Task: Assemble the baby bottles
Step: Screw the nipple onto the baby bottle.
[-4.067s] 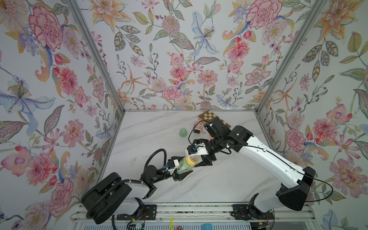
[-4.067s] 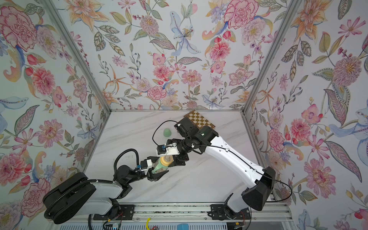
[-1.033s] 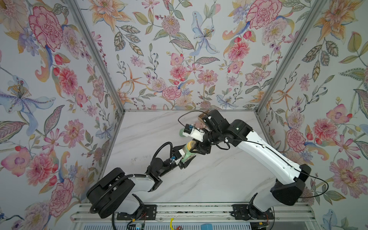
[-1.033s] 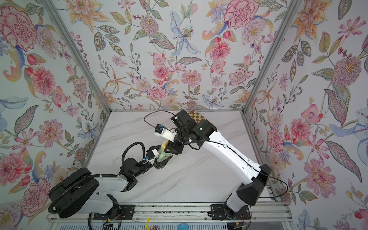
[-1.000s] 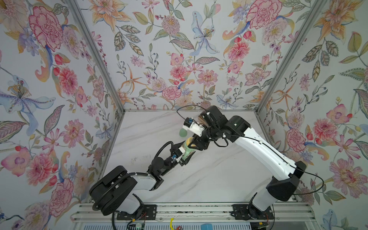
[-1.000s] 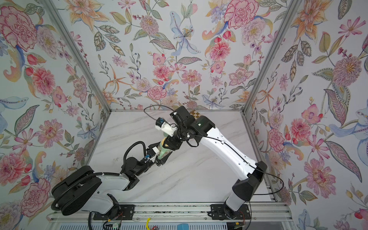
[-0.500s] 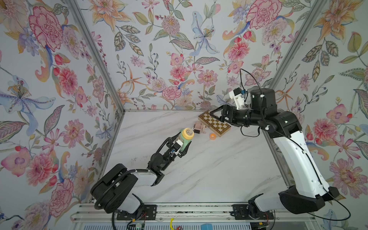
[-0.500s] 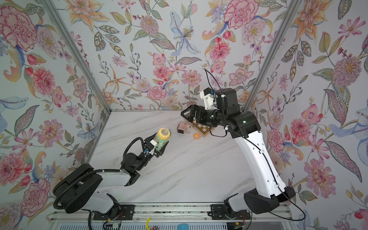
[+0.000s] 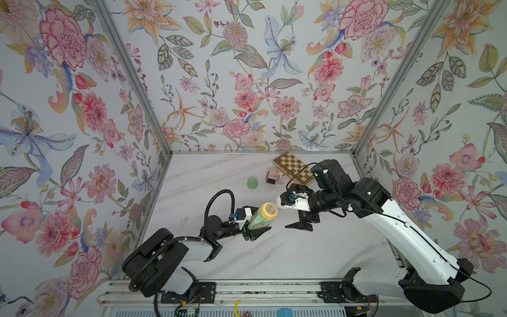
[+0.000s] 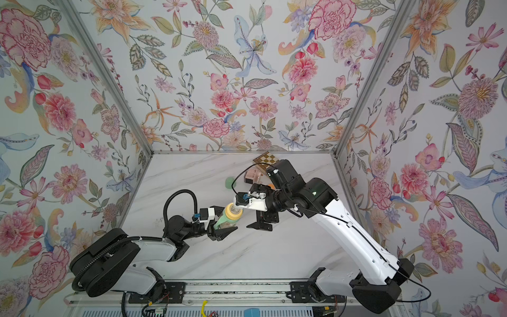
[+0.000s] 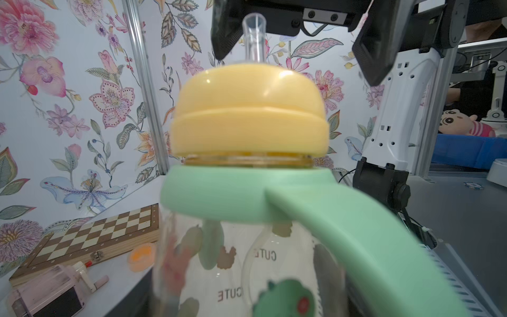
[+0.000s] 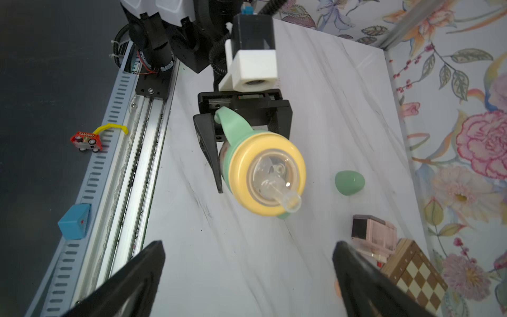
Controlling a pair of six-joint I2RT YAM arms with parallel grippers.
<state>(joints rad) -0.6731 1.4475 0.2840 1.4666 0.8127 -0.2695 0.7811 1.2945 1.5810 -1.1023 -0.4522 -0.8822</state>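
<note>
Left hand [image 9: 253,224]: closed firmly on the small clear printed baby bottle [image 11: 247,263], which I hold tilted over the white marble table [image 9: 301,255] near the centre of both top views. The mint-green two-handled collar [image 11: 315,203] and yellow nipple ring [image 9: 269,210] sit on its neck (clear teat [image 12: 290,200] pointing at my other arm). Right hand [image 9: 291,212]: jaws spread wide, gripping nothing, just beside the teat. The mint-green dome cap [image 9: 252,183] lies on the table slightly below frame centre, well apart from the bottle.
</note>
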